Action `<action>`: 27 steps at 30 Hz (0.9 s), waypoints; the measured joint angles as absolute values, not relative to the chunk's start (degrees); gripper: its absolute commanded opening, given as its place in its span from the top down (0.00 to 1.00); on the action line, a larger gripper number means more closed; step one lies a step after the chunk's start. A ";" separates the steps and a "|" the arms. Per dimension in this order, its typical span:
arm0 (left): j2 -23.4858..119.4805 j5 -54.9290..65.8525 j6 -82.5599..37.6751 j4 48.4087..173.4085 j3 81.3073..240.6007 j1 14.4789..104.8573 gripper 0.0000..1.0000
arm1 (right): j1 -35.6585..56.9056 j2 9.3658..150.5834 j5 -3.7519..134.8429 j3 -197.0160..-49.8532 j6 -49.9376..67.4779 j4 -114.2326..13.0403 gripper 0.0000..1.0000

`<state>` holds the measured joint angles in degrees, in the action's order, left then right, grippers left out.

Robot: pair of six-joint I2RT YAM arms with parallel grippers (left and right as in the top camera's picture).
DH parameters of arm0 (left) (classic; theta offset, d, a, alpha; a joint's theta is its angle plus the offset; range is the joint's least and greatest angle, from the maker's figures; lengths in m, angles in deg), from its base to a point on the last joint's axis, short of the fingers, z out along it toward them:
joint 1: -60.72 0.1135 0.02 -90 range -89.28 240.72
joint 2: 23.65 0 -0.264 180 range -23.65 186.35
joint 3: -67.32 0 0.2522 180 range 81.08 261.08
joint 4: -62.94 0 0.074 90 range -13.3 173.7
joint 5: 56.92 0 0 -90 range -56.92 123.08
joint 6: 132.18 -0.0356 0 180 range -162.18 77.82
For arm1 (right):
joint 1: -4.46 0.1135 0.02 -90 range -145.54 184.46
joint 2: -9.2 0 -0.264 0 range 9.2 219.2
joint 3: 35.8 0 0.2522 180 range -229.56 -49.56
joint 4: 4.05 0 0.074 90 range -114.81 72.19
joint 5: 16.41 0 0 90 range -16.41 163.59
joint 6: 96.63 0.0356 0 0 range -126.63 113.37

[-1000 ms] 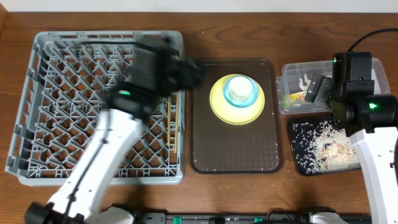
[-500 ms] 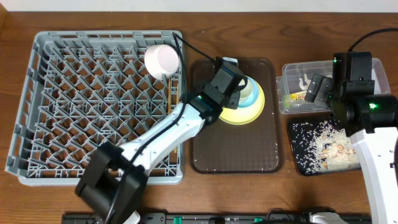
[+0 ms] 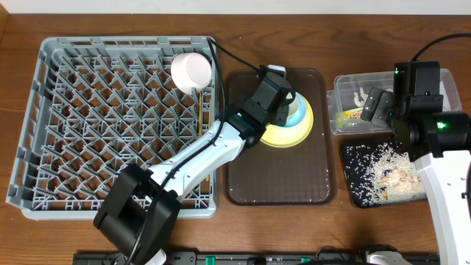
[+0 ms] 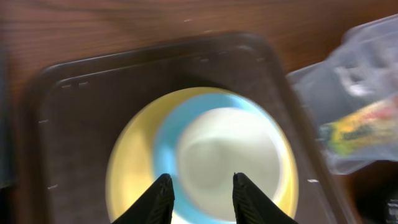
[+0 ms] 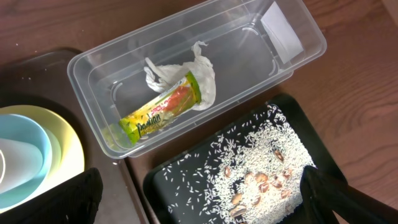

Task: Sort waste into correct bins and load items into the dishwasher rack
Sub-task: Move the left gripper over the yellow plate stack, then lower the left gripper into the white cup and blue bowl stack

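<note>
Small white cup is now lodged in dishwasher rack, near one corner. Left gripper, jaws apart and empty, has been moved over white bowl, seemingly nested in light blue bowl; it is judged the next load.

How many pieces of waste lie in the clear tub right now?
2: a green-and-orange snack wrapper lies diagonally near the middle of the tub, and a crumpled white tissue touches its upper end.

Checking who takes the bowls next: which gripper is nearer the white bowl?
Left. The left gripper hovers open directly above the white bowl; the right gripper is well off, at the clear tub.
</note>
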<state>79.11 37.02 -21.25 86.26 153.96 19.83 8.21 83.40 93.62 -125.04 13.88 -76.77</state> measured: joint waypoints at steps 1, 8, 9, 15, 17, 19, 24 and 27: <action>79.11 35.91 -21.25 85.52 153.96 19.48 0.67 | 8.21 83.40 93.62 -125.04 13.88 -76.77 0.01; 79.11 32.15 -23.52 81.57 153.96 15.40 0.67 | 8.21 83.40 93.62 -125.04 13.88 -76.79 0.01; 79.11 31.89 -24.22 81.37 153.96 14.85 0.67 | 8.23 83.40 93.62 -125.04 13.88 -76.77 0.01; 79.24 32.80 -27.09 81.08 153.96 13.71 0.67 | 8.21 83.40 93.62 -125.04 13.88 -76.77 0.01; 79.68 33.53 -27.46 80.60 153.96 13.76 0.67 | 8.21 83.40 93.62 -125.04 13.88 -76.77 0.01; 80.64 33.88 -27.68 79.84 153.96 13.78 0.67 | 8.21 83.40 93.62 -125.04 13.88 -76.77 0.01; 84.23 34.01 -27.92 79.23 153.96 13.78 0.67 | 8.21 83.40 93.62 -125.04 13.88 -76.77 0.01; 86.10 34.18 -28.09 79.05 153.96 13.78 0.67 | 8.21 83.40 93.62 -125.04 13.88 -76.77 0.01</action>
